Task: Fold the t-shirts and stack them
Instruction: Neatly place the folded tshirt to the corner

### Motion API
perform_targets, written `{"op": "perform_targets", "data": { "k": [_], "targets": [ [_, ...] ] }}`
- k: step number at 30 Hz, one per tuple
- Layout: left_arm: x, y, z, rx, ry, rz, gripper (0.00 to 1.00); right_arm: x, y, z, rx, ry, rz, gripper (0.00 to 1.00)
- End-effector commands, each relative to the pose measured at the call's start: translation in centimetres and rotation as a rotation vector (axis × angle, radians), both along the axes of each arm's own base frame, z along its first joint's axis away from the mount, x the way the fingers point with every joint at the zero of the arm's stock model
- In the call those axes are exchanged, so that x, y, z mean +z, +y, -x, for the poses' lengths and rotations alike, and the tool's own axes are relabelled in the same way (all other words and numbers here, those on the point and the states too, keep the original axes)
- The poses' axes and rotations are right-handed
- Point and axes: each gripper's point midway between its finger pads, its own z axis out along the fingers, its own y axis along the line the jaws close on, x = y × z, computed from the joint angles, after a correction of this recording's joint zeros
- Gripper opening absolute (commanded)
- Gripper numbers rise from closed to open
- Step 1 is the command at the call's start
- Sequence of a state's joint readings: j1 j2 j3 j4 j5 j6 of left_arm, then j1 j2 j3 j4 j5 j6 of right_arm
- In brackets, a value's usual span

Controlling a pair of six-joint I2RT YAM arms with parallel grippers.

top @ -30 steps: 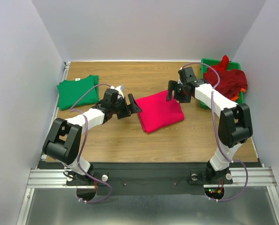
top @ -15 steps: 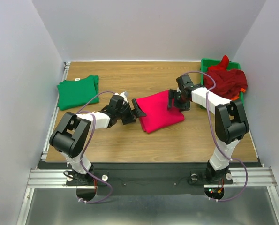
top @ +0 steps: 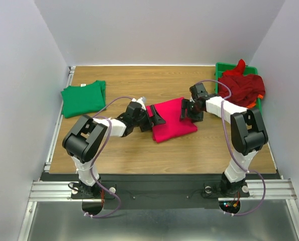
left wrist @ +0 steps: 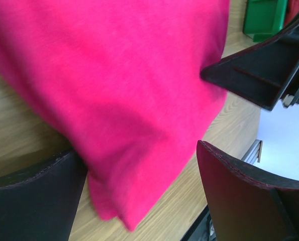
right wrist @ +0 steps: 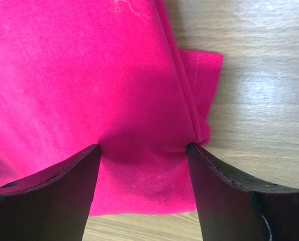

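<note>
One wooden table (top: 139, 150) carries everything I can see from the overhead view.

Far right corner: green tray (top: 221, 66) holding a loose heap of dark red shirts (top: 242, 84), unfolded, with a bit of orange cloth (top: 261, 95) showing at its near right edge. No clear axis to the heap.

Far left: green shirt (top: 83, 98), folded flat. Its longer side runs left to right, with the right end tilted a little toward the far edge.

Centre: pink-red shirt (top: 173, 124), folded flat on the table between the two arms, well apart from both the green shirt and the tray. It is close to square. The slightly longer side runs left to right, right end tilted away from me, so one corner points toward the arm bases. In the right wrist view a stitched hem sticks out past the fold on one side.

Left tool (top: 157, 116): low at the shirt's left edge, fingers spread as wide as they go. The cloth edge lies in the gap and nothing is gripped.

Right tool (top: 185, 111): down on the shirt's far right corner. The fingers stand apart, with their tips pressed on the cloth. The cloth puckers between them but is not clamped.
</note>
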State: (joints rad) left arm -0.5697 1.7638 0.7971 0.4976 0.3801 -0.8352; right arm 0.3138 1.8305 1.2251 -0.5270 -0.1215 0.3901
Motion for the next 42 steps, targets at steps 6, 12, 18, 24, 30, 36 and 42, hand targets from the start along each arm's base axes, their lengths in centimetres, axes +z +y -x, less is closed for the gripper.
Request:
{"op": "perform_targets", "data": {
  "k": [6, 12, 18, 24, 30, 36, 42],
  "targets": [
    [-2.9, -3.0, 0.2, -0.033, 0.047, -0.039, 0.99, -0.5, 1.0, 2.6, 0.012, 0.067, -0.07, 0.73],
    [-3.2, -4.5, -0.4, -0.029, 0.047, -0.042, 0.98, -0.3, 1.0, 3.2, 0.018, 0.067, -0.078, 0.73],
    [-4.4, -4.3, -0.7, -0.009, 0.065, -0.112, 0.67, 0.0, 1.1, 3.4, 0.03, 0.066, -0.092, 0.72],
    [-5.5, -3.1, -1.8, 0.04, 0.069, -0.22, 0.32, 1.2, 1.6, 3.1, 0.037, 0.042, -0.117, 0.72],
    [-6.3, -2.4, -3.2, 0.022, 0.044, -0.355, 0.0, 2.6, 1.8, 3.3, 0.034, 0.017, -0.142, 0.73],
    [-4.0, 1.0, -4.7, 0.001, -0.045, -0.482, 0.0, 4.7, 1.8, 3.3, 0.029, -0.035, -0.164, 0.84],
    [0.6, 5.3, -6.9, -0.034, -0.148, -0.6, 0.0, 6.0, 1.8, 3.9, 0.035, -0.057, -0.184, 0.91]
  ]
}}
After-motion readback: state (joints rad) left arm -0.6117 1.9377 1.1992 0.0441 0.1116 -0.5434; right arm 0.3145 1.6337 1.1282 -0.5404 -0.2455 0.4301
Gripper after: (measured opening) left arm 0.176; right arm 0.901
